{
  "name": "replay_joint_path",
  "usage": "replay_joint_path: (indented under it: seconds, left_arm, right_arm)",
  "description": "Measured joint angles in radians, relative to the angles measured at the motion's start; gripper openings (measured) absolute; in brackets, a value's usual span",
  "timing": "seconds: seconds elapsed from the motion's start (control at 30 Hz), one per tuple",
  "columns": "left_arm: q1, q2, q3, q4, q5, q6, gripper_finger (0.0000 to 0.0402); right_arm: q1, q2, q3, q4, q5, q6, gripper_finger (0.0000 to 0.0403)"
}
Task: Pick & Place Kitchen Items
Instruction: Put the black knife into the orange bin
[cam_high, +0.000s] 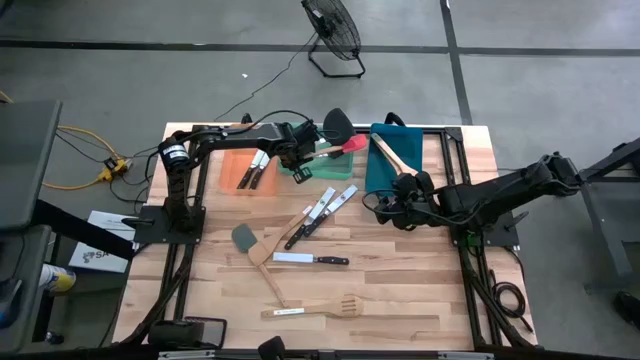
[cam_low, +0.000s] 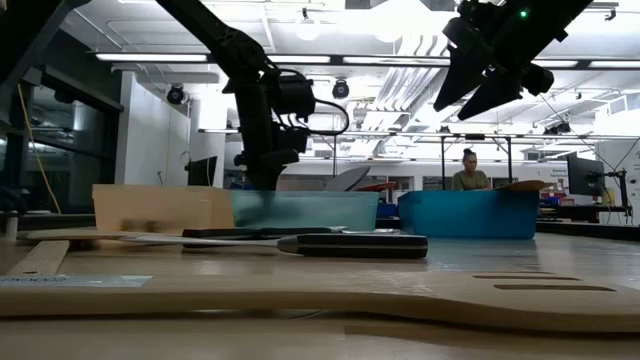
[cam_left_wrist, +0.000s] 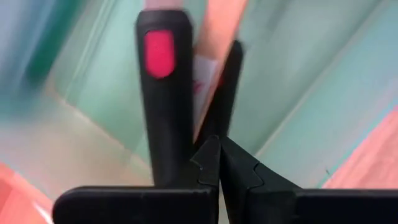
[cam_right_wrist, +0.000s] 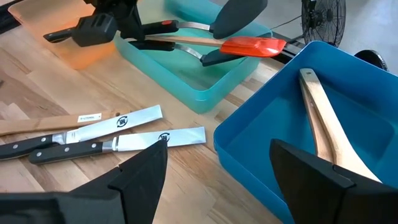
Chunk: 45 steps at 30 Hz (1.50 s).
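Several spatulas lie in the green tray (cam_high: 325, 172). One has a red head (cam_right_wrist: 252, 45) and one a black head (cam_right_wrist: 239, 12), and the black head is at the tray's far rim, the red one over its right end. My left gripper (cam_left_wrist: 217, 149) is shut and points down into the tray's near-left end (cam_right_wrist: 127, 31), among their handles. My right gripper (cam_right_wrist: 219, 146) hangs open over the table by the blue tray (cam_right_wrist: 267, 124), touching nothing. That tray holds a wooden utensil (cam_right_wrist: 320, 118). Two knives (cam_right_wrist: 124, 118) lie flat on the table in front of my right gripper. My left gripper's shut fingers (cam_left_wrist: 239, 174) come from above, slanting down into the green tray. A black handle with a red inset (cam_left_wrist: 160, 93) runs along the outer side of one finger. A second dark handle (cam_left_wrist: 227, 87) rises from the fingertips. I cannot tell whether either touches them.
The orange tray (cam_high: 232, 172) at the far left holds knives (cam_high: 252, 172). On the open table lie another knife (cam_high: 312, 259), a grey spatula (cam_high: 245, 238), a wooden spoon (cam_high: 270, 280) and a slotted wooden turner (cam_high: 310, 310) near the front edge.
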Motion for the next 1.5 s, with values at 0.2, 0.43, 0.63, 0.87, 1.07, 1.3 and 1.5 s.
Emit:
replay_joint_path:
  seconds: [0.2, 0.43, 0.63, 0.87, 1.07, 1.3, 1.5]
  left_arm:
    - [-0.027, -0.002, 0.000, 0.016, 0.010, 0.049, 0.0000]
    - [-0.033, -0.084, 0.000, 0.011, 0.048, 0.071, 0.0000]
    - [-0.075, -0.189, -0.024, 0.018, 0.094, 0.068, 0.0000]
    - [-0.201, -0.354, -0.198, 0.097, 0.097, -0.004, 0.0000]
    - [-0.324, -0.553, -0.414, 0.202, 0.088, -0.140, 0.0000]
    - [-0.510, -0.746, -0.566, 0.282, -0.098, -0.301, 0.0000]
    - [-0.634, -0.815, -0.621, 0.268, -0.263, -0.386, 0.0000]
  right_arm:
    - [0.000, 0.000, 0.000, -0.001, -0.022, 0.000, 0.0275]
    - [0.000, 0.000, 0.000, -0.011, -0.053, -0.003, 0.0275]
    - [0.000, 0.000, 0.000, -0.006, -0.085, -0.048, 0.0275]
    - [0.008, 0.000, 0.000, 0.054, -0.163, -0.162, 0.0275]
    - [0.008, 0.012, 0.000, 0.193, -0.355, -0.336, 0.0275]
    - [0.022, 0.104, 0.000, 0.339, -0.542, -0.457, 0.0275]
    - [0.044, 0.221, 0.000, 0.488, -0.618, -0.480, 0.0275]
